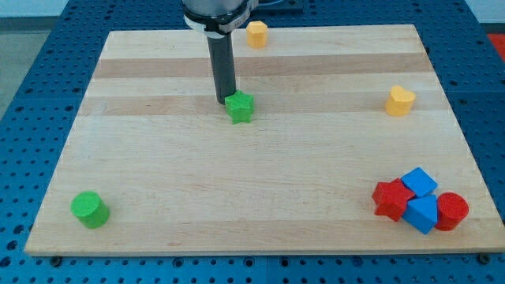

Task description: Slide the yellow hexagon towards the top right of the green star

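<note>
The yellow hexagon (256, 34) lies near the board's top edge, a little right of the middle. The green star (240, 107) lies below it, in the upper middle of the board. My tip (225, 102) stands at the star's upper left side, touching or nearly touching it. The rod rises straight up from there to the arm at the view's top. The hexagon is well above and slightly right of my tip, apart from it.
A yellow heart-shaped block (400, 101) lies at the right. A green cylinder (89, 209) sits at the bottom left. At the bottom right, a red star (390, 199), a blue cube, a blue triangular block and a red cylinder (452, 211) cluster together on the wooden board (158, 158).
</note>
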You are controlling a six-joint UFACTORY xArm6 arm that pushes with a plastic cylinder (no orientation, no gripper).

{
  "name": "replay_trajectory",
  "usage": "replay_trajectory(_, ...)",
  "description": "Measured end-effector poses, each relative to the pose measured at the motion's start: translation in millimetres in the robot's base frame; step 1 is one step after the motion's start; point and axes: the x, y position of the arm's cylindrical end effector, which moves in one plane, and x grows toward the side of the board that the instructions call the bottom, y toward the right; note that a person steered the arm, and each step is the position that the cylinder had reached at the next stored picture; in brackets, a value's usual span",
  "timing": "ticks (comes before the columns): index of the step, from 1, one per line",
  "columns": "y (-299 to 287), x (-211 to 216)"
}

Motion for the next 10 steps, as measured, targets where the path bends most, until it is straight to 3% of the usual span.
replay_trajectory(2, -71, -15)
replay_trajectory(3, -71, -64)
replay_trajectory(4, -66, -147)
replay_trajectory(5, -37, -183)
replay_trajectory(8, 4, -184)
replay_trajectory(10, 63, -184)
